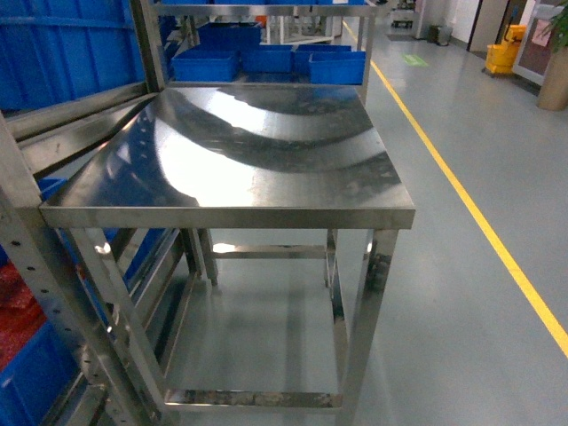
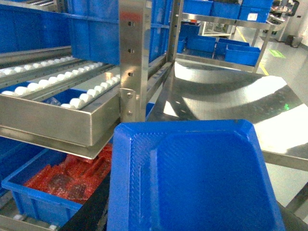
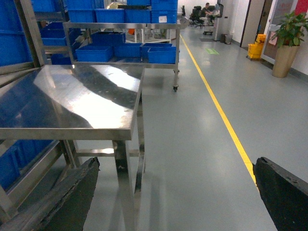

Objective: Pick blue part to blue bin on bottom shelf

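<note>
**Blue tray fills the left claw's view beside the rack**

Beside the steel rack, the left wrist view is filled low down by a blue tray, a shallow moulded piece with a raised rim, tilted toward the camera. It sits right at the left claw, and that claw stands partly open and most likely grips the tray. Left of the tray, a roller lane of white rollers slants in a metal frame. Under that lane, on the lower level, a blue bin holds red parts; it lies near and to the left of the tray, apart from it.

On the right wrist view, the right claw stands wide: its two dark fingers sit at the bottom corners with bare floor between them, holding nothing and touching nothing. A steel table lies to its left, and a yellow line runs away along the floor.

From the head view, the table stands square ahead, with blue bins on a far cart. Neither claw shows there.
</note>
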Controlling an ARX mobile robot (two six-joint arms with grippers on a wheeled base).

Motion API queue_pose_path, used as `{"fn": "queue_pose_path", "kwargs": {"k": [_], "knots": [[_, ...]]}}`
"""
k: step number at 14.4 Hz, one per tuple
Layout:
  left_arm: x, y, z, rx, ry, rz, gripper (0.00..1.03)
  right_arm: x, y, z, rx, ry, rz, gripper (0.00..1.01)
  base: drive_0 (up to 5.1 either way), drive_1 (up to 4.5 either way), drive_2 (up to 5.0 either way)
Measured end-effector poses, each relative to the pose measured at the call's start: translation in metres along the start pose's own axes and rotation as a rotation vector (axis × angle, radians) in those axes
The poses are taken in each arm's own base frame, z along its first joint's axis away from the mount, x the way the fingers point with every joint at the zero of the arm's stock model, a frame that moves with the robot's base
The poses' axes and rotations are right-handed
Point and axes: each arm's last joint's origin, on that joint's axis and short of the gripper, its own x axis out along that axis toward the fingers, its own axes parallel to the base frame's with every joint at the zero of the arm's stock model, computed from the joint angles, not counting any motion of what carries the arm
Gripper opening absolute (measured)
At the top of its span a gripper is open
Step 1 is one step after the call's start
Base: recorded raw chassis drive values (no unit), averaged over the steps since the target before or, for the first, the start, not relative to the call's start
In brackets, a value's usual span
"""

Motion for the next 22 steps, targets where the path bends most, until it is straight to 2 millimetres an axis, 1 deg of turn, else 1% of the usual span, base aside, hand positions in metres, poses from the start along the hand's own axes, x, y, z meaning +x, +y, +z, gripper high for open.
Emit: {"fn": "queue_pose_path", "kwargs": {"k": [22], "knots": [[-0.0001,0.0001,-0.0001,0.0,0.001,0.0,0.43,0.0,0.0,-0.0003,0.0,0.003,0.0,0.98,-5.0,2.45,2.5]]}}
